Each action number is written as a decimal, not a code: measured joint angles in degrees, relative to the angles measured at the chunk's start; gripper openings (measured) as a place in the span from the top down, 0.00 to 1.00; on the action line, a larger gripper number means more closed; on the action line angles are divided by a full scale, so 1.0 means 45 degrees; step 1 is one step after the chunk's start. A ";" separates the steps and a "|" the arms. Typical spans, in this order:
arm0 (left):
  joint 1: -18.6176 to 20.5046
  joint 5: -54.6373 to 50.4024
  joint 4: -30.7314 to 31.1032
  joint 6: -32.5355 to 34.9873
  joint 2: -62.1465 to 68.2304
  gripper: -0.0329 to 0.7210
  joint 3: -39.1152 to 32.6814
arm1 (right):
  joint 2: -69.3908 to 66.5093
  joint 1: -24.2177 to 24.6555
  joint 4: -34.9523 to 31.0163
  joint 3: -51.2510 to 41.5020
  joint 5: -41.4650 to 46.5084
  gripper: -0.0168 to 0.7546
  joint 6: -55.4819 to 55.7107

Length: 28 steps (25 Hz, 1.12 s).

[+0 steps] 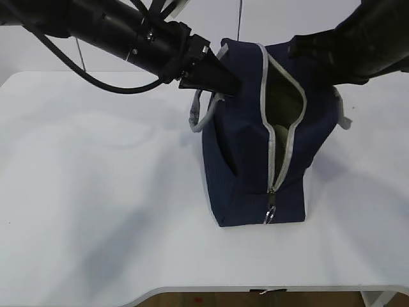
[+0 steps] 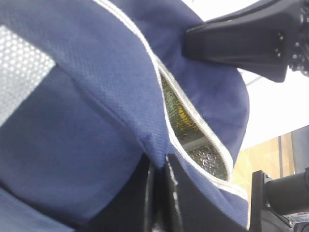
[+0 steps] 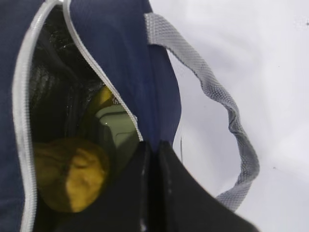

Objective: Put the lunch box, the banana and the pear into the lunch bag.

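The navy lunch bag (image 1: 243, 160) stands upright on the white table with its grey zipper wide open. My left gripper (image 1: 233, 86) is shut on the fabric of the bag's left top edge; in the left wrist view, the left gripper (image 2: 158, 166) has blue cloth pinched between its fingers. My right gripper (image 1: 297, 51) is shut on the opposite edge; the right wrist view shows the right gripper (image 3: 153, 147) clamped on that rim. Inside the bag lie the yellow-orange pear (image 3: 67, 176), the green-lidded lunch box (image 3: 118, 130) and a bit of the yellow banana (image 3: 102, 96).
A grey webbing handle (image 1: 198, 115) hangs off the bag's left side, another handle (image 3: 227, 111) off the right. The metal ring pull (image 1: 271, 214) dangles at the zipper's low end. The table's front edge (image 1: 255, 288) runs just below the bag.
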<state>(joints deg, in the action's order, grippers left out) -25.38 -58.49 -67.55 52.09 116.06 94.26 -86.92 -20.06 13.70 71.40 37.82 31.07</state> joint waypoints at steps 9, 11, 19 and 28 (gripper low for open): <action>0.0000 -0.0016 0.0072 0.0000 0.0000 0.96 0.0055 | 0.0000 0.0000 0.0803 0.0000 -0.0318 0.94 -0.0006; 0.0000 0.0131 0.0072 0.0000 0.0000 0.96 0.0055 | 0.0000 0.0000 0.0882 0.0000 -0.0591 0.87 -0.0060; 0.0000 0.0832 0.0085 0.0000 0.0000 0.96 0.0055 | 0.0280 0.0000 0.0814 0.0000 -0.0928 0.58 -0.0108; 0.0000 0.0934 0.0114 0.0000 0.0000 0.96 0.0055 | 0.1825 0.0000 -0.1685 0.0000 0.0056 0.57 -0.2991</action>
<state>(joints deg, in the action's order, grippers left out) -25.38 -54.28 -67.04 52.09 116.06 94.51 -78.71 -20.06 6.11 71.40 38.07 17.61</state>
